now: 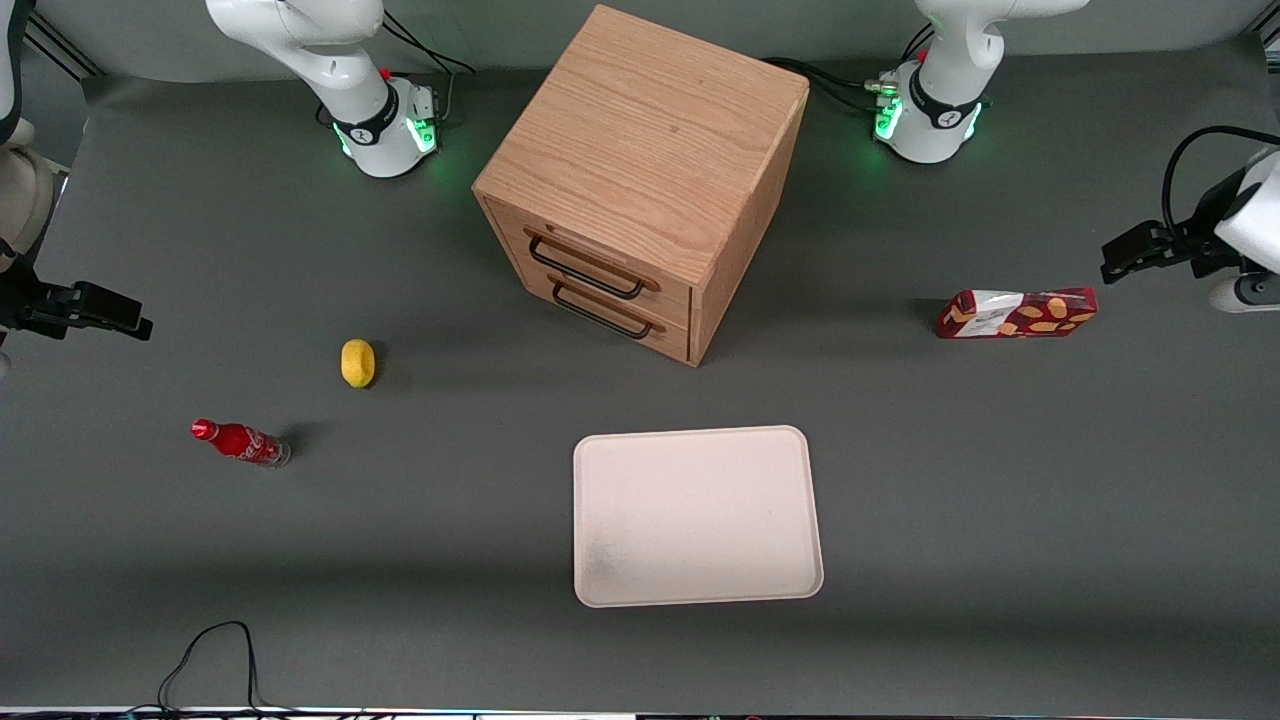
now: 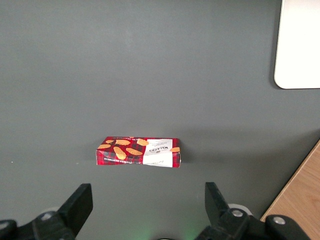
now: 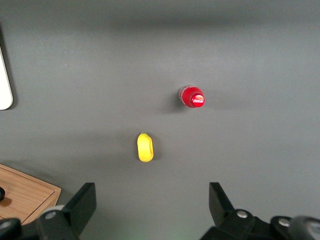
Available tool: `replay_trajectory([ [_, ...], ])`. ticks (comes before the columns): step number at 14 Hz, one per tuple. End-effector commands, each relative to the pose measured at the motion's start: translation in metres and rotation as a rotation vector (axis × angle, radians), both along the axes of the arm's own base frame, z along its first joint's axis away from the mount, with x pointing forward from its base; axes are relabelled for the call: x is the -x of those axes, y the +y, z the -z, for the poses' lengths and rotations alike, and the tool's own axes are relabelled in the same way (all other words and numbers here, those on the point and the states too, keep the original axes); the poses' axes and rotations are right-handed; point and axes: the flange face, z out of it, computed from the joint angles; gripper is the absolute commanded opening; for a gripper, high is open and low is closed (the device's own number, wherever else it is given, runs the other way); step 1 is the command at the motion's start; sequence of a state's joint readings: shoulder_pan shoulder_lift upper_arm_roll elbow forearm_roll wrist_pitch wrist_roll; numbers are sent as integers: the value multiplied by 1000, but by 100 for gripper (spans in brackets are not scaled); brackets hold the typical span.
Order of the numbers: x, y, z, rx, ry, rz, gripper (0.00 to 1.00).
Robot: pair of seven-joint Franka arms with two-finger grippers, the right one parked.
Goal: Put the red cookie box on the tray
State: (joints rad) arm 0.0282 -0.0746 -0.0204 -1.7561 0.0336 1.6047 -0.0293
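The red cookie box (image 2: pixel 138 152) lies flat toward the working arm's end of the table, well apart from the tray (image 1: pixel 697 516); the gripper (image 2: pixel 146 205) hovers above it, fingers spread wide, holding nothing; a skewed descent could nudge the slim carton; its label reads "Walkers".

I see the gripper (image 1: pixel 1112 262) above the table near the cookie box (image 1: pixel 1017 313), well apart from the tray (image 1: pixel 697 517), which sits nearer the front camera than the drawer cabinet (image 1: pixel 640 180).
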Motion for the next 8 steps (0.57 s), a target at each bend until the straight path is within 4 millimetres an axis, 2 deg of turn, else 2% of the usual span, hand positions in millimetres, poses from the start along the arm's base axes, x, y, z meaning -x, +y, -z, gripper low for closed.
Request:
replay_trajectory([
  [1,0,-7,-8,3,18,-9,100],
  [8,2,-1,-8,3,49,-27,100],
])
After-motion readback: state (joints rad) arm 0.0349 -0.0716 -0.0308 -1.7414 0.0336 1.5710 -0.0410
